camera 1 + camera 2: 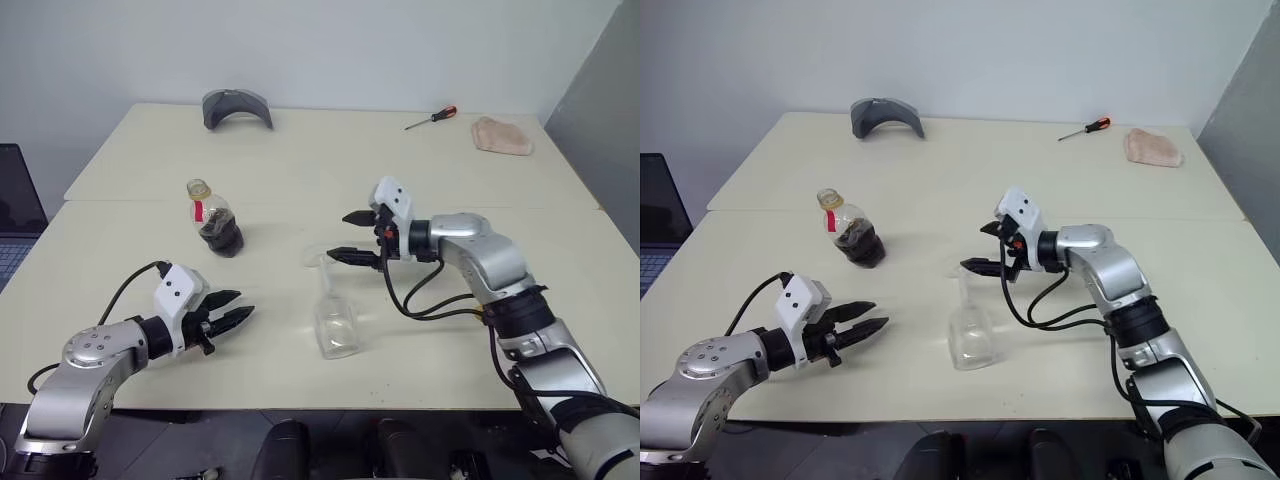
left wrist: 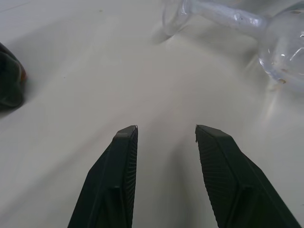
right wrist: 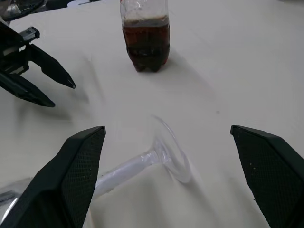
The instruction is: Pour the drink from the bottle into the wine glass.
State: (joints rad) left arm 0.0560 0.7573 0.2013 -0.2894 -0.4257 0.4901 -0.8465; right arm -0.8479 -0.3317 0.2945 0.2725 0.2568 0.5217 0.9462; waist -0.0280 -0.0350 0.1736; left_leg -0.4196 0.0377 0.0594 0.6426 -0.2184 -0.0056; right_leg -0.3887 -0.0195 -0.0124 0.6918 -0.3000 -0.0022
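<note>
- Right gripper (image 1: 359, 236): jaws spread wide, nothing in them, aimed across the table (image 1: 560, 260) toward the robot's left. It hangs just above the foot end of the wine glass (image 1: 335, 322).
- Wine glass is lying on its side. Round foot and thin stem sit directly below and between the right fingers in the right wrist view; the bowl lies back toward the robot from that gripper.
- Step in hand, as I read it: get the glass upright before any pouring. Drop the right jaws around the stem near the foot, close gently, then tip it up onto the foot.
- Risk: clear, round, thin stem. It could roll or squirt out of a hard pinch, so centre the stem between the pads first.
- Left gripper (image 1: 232, 309): partly parted, empty, hovering low over the table. Glass bowl is ahead and to its right, well apart.
- Bottle (image 1: 212, 220) stands upright beyond the left gripper, farther up the table, untouched. Dark drink (image 3: 146, 45) fills its lower body.
- Left arm looks like the natural one for the bottle; keep it clear of the glass while it's being righted.
</note>
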